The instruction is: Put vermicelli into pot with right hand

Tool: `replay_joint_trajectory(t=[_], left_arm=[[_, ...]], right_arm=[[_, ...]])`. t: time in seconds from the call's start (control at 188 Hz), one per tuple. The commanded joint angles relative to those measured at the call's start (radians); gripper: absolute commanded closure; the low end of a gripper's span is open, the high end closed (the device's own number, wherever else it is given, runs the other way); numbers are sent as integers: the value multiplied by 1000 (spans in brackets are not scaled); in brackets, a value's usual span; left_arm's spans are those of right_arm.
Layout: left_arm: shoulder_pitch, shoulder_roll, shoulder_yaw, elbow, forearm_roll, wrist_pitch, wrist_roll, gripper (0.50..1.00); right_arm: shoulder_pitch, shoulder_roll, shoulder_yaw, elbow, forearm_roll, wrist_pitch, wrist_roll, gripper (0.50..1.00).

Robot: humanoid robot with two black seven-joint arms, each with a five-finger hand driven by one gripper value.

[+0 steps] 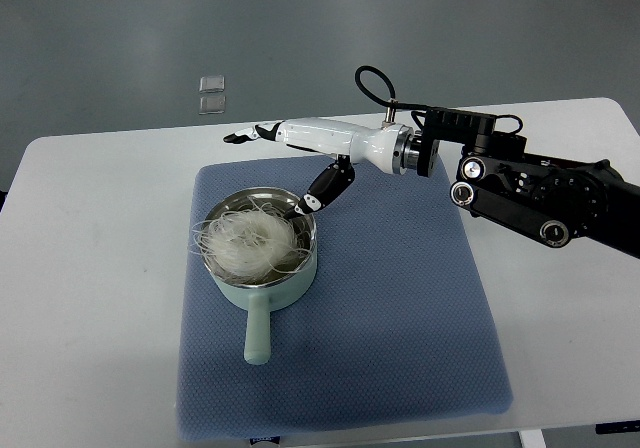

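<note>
White table [90,268] first, then the blue quilted mat [400,318] laid on it, and on the mat's left half the pale green pot [262,280], its steel-lined bowl toward the far side and its 1 stubby handle [258,336] pointing straight back toward the robot, so the pot's long axis runs near-to-far. The vermicelli [250,243] already lies in the bowl as a loose pale nest, with stray strands arching over the left rim; it has no single heading, though the mass spreads a little wider left-to-right. The right hand [300,148] reaches in from the right and hangs above the pot's far-right rim: its long fingers [245,136] are stretched out together toward the left, holding nothing, while the thumb [325,188] angles down, its tip at or just over the rim beside the noodles; I cannot tell whether it touches a strand. The left hand is out of view. The remaining step looks like a clean withdrawal: lift straight up before swinging away, so no clinging strand drags the nest out or tips the pot.
</note>
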Motion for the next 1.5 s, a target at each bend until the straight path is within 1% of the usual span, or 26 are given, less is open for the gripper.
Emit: replay_joint_trajectory(t=[0.0,0.223,0.314,0.516,0.616,0.691,0.744,0.787,0.829,0.898,0.909,0.935,0.978,1.02,1.105,1.419,1.493], left_arm=[[0,0,0,0,0,0,0,500],[0,0,0,0,0,0,0,500],[0,0,0,0,0,0,0,500],[0,0,0,0,0,0,0,500],[0,0,0,0,0,0,0,500],[0,0,0,0,0,0,0,500],[0,0,0,0,0,0,0,500],[0,0,0,0,0,0,0,500],[0,0,0,0,0,0,0,500],[0,0,0,0,0,0,0,500],[0,0,0,0,0,0,0,500],[0,0,0,0,0,0,1,500],[0,0,0,0,0,0,0,500],[0,0,0,0,0,0,0,500],[0,0,0,0,0,0,0,500],[0,0,0,0,0,0,0,500],[0,0,0,0,0,0,0,500]], right_arm=[[-1,-9,24,-1,57,18,-1,576],[-38,-10,41,-40,214,26,-1,576],[-68,-12,42,-60,283,12,-1,576],[-120,-9,76,-156,376,8,0,574],[-156,5,127,-212,476,14,-3,576],[-166,8,136,-253,599,25,-8,576],[-169,8,131,-275,709,28,-29,576],[-176,8,128,-285,806,29,-63,576],[-183,8,127,-293,907,29,-110,576],[-189,8,127,-308,1089,29,-207,574],[-189,8,127,-308,1090,29,-207,574],[-192,8,127,-313,1165,29,-247,574],[-197,8,125,-316,1252,32,-288,574],[-202,8,125,-317,1320,38,-311,574],[-206,9,125,-319,1387,41,-319,574],[-205,9,134,-319,1389,40,-310,574],[-208,9,127,-319,1389,58,-310,574]])
